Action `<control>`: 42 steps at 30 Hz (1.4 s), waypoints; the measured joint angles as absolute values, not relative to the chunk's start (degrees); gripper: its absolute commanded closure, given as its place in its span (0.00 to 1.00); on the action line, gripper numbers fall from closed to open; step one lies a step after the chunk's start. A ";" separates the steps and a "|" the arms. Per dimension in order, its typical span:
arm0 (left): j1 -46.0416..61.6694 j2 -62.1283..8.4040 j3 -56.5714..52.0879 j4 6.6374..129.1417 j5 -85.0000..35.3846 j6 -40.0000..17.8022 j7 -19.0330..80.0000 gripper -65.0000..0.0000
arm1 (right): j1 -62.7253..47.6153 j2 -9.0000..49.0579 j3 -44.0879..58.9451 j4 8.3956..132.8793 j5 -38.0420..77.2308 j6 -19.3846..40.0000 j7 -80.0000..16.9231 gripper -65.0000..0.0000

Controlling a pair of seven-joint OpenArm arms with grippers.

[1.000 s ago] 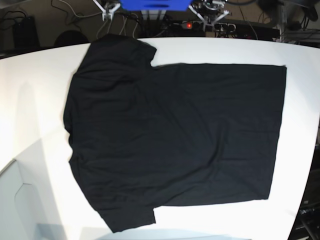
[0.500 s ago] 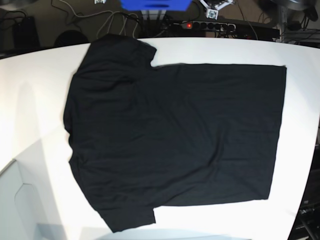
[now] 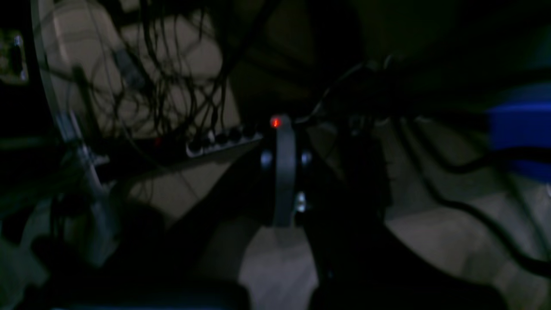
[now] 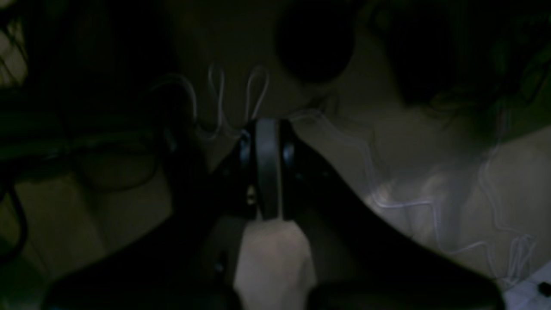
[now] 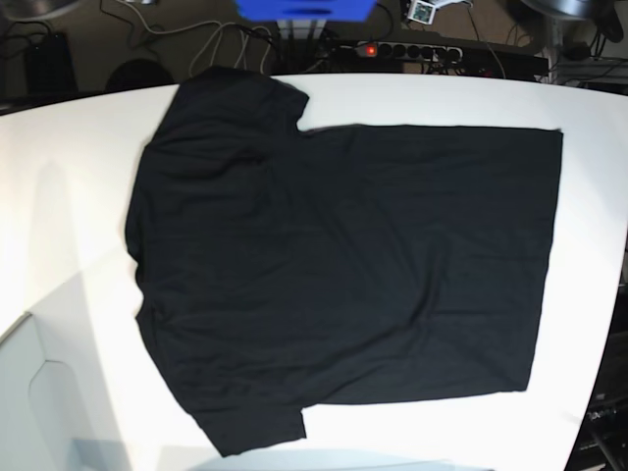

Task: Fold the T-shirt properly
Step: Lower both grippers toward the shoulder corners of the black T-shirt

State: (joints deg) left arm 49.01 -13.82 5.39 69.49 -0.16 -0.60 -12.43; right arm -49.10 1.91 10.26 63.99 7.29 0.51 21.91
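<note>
A: Change since earlier: both arms have lifted out at the top edge of the base view; shirt unmoved.

B: T-shirt [image 5: 343, 265]: centre frame, flat on white table [image 5: 59, 196], plain side up, unfolded.

A: Left gripper [image 3: 284, 142], right gripper [image 4: 267, 142]: clenched, empty.

B: Step: likely before the first fold. Next: descend, open, pinch an edge.

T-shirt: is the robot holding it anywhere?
No. The T-shirt lies flat on the table; both the left gripper and right gripper are shut on nothing.
</note>
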 measured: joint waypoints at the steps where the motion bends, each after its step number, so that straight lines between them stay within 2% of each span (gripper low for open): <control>1: 50.24 -14.20 5.43 71.66 -0.16 -0.69 -12.58 1.00 | -50.92 1.87 10.63 67.24 7.31 0.34 22.57 1.00; 13: 61.28 -19.90 4.82 92.44 -0.49 -0.16 -12.27 1.00 | -64.71 -0.03 10.26 102.76 7.31 0.34 8.34 1.00; 17: 62.72 -21.96 4.95 97.08 -9.93 -0.40 -11.49 1.00 | -65.47 0.01 9.26 110.65 7.31 0.93 2.85 1.00; 18: 62.74 -23.05 4.67 97.97 -13.06 -0.43 -11.75 1.00 | -65.43 -0.01 8.69 112.14 7.42 1.85 1.34 1.00; 21: 62.67 -26.24 2.48 99.63 -23.33 -0.38 -11.88 1.00 | -64.16 -0.01 8.40 115.00 14.39 12.05 -4.38 1.00; 24: 62.87 -28.67 0.16 100.73 -30.15 -0.40 -11.53 1.00 | -60.45 0.32 9.65 115.46 23.07 18.92 -10.66 1.00; 29: 64.66 -29.82 -6.57 104.75 -35.94 -0.58 -11.88 1.00 | -54.37 2.90 13.30 115.52 32.56 23.31 -23.24 1.00; 33: 66.17 -29.17 -11.64 108.36 -39.44 -7.35 -9.30 1.00 | -50.50 5.82 14.20 115.85 38.74 23.38 -27.16 1.00; 38: 63.96 -27.92 -21.26 110.19 -50.70 -15.62 5.61 1.00 | -46.15 11.77 14.41 115.81 50.48 23.40 -31.86 1.00; 42: 58.11 -21.39 -31.99 110.24 -53.49 -22.15 20.18 1.00 | -41.45 14.90 17.15 115.83 60.47 23.62 -37.28 0.85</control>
